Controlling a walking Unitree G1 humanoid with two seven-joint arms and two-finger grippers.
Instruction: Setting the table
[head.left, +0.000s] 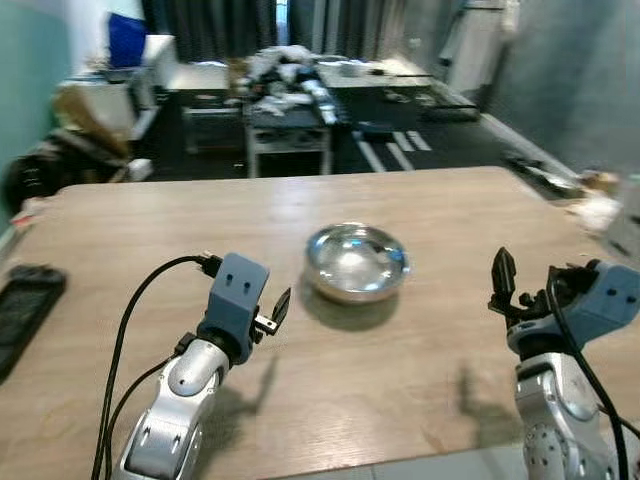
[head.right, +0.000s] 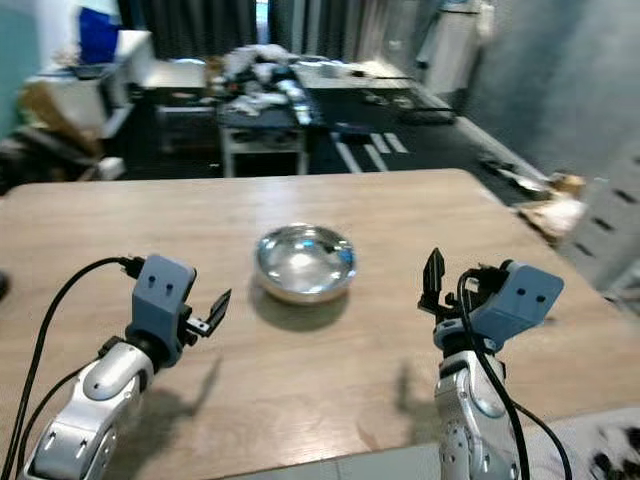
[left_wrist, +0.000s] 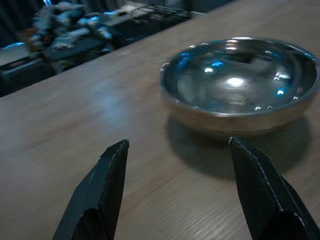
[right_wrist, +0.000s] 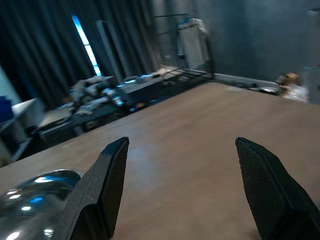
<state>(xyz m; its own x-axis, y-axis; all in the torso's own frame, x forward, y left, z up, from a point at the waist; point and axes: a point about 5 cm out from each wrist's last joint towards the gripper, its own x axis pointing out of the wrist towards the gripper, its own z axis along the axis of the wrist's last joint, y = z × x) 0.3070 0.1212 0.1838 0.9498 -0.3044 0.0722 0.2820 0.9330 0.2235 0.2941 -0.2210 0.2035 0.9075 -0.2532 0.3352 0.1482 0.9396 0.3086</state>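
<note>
Bowl (head.left: 357, 262) is the only piece of tableware out so far, a shiny steel one sitting empty near the middle of the wooden surface (head.left: 430, 200), a bit toward the far side from the robot. Going left to right: at the far left edge there's a flat black thing (head.left: 22, 305) lying on the wood, cut off by the frame, so I can't tell what it is. Next comes the left gripper (head.left: 278, 308), hovering low over the wood just left of the bowl and not touching it; its jaws are spread wide with nothing between them, and in the left wrist view they point right at the bowl with bare wood in between. A black cable (head.left: 135, 310) loops off that wrist. Nothing stands between that gripper and the bowl. Right of the bowl, well apart from it, the right gripper (head.right: 432, 280) is held up off the wood with its tips pointing upward, jaws also spread and empty; its wrist view catches just the bowl's rim at one corner. Behind the surface there's a dark room with cluttered low tables (head.left: 288, 110), heavy curtains (head.left: 210, 20) and a blue box (head.left: 127, 40) at far left, all too blurry to make out details. No readable labels or writing anywhere.
</note>
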